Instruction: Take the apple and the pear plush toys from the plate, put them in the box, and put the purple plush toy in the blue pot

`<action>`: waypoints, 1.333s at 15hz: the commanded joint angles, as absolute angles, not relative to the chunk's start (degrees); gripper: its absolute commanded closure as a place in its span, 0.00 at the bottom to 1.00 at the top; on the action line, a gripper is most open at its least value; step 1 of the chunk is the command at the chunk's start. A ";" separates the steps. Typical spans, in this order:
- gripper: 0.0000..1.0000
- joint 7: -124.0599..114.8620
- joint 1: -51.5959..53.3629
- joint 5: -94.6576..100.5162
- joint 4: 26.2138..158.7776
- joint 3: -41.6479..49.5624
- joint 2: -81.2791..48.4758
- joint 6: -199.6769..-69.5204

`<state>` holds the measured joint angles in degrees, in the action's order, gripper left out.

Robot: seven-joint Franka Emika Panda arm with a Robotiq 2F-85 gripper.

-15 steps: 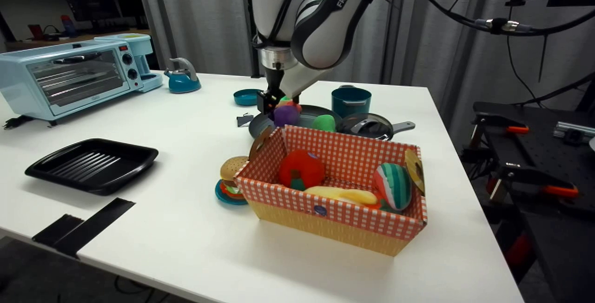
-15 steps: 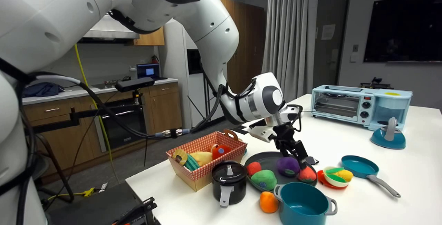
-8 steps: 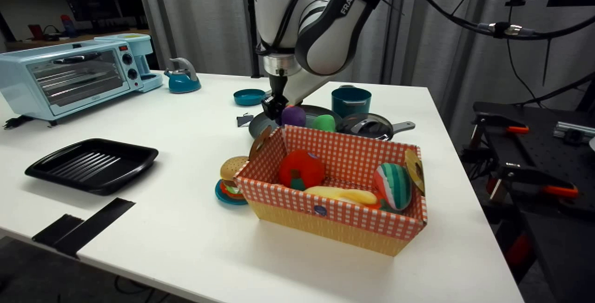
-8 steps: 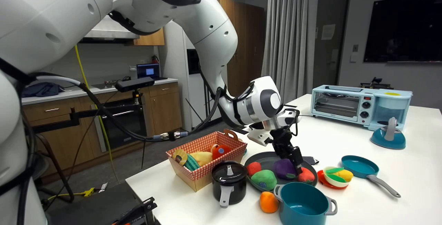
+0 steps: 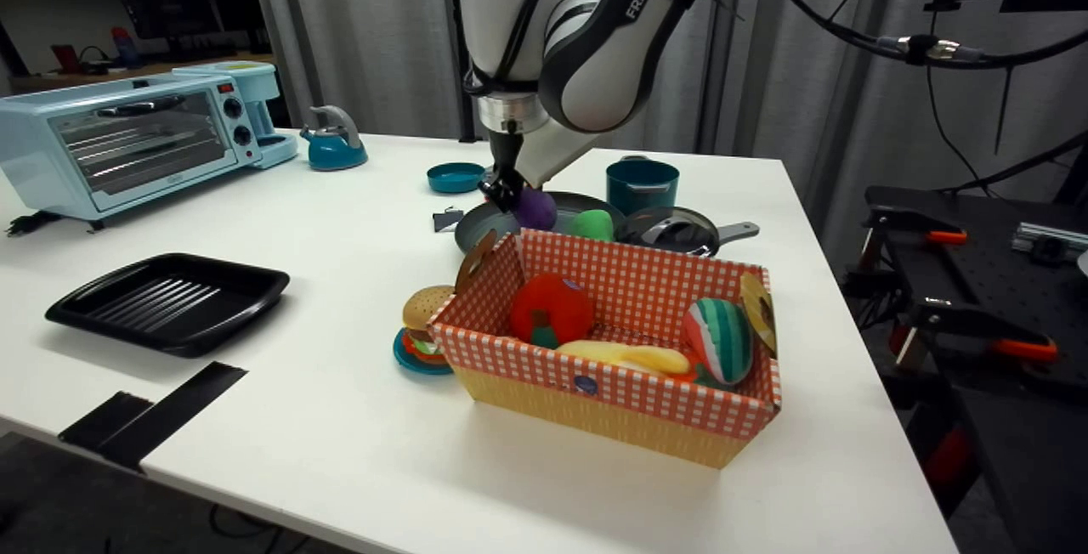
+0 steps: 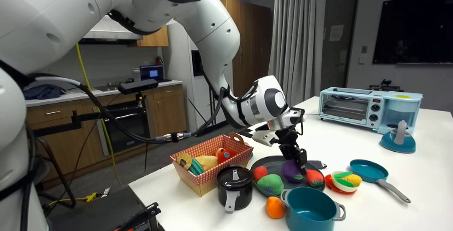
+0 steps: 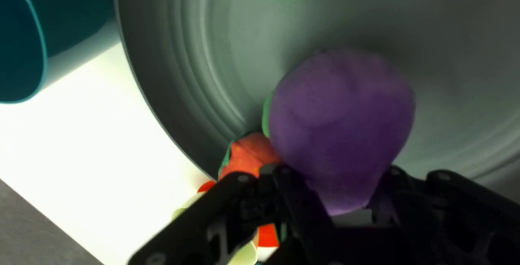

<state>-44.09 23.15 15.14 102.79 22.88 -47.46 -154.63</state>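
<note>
Pinched low between both fingers (image 7: 300, 200), the purple plush toy (image 7: 341, 106) sits in my closing gripper (image 7: 339, 171), over the dark grey plate (image 7: 252, 53). Whether it is off the plate, I cannot tell. A red round plush with a stem, apparently the apple (image 5: 552, 308), lies inside the red-checked box (image 5: 620, 265). Beside it is a pale yellow plush (image 6: 206, 162), perhaps the pear. In an exterior view, the blue pot (image 6: 308, 218) stands upright near the plate's edge.
On the plate are a green plush (image 6: 270, 184), a small red plush (image 6: 260, 172) and a strawberry plush (image 6: 315, 178). A black pot (image 6: 235, 192), an orange plush (image 6: 275, 207) and a bowl of corn (image 6: 348, 180) stand close around it.
My gripper has moved slightly sideways and its fingers are coming together on the purple toy, which has shifted a little on the plate. The strawberry plush has been nudged slightly.
</note>
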 commanded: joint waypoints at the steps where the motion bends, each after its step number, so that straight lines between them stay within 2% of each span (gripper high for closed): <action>1: 0.95 -46.07 27.44 18.22 110.17 26.11 -39.56 -152.01; 6: 0.95 -51.26 31.78 25.46 119.54 31.32 -27.56 -150.94; 10: 0.94 -58.70 29.33 35.07 123.96 32.56 -19.60 -151.29; 20: 0.94 -64.99 12.46 41.99 134.49 20.80 -11.36 -150.38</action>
<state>-63.44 17.41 40.04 130.67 24.84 -14.83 -151.06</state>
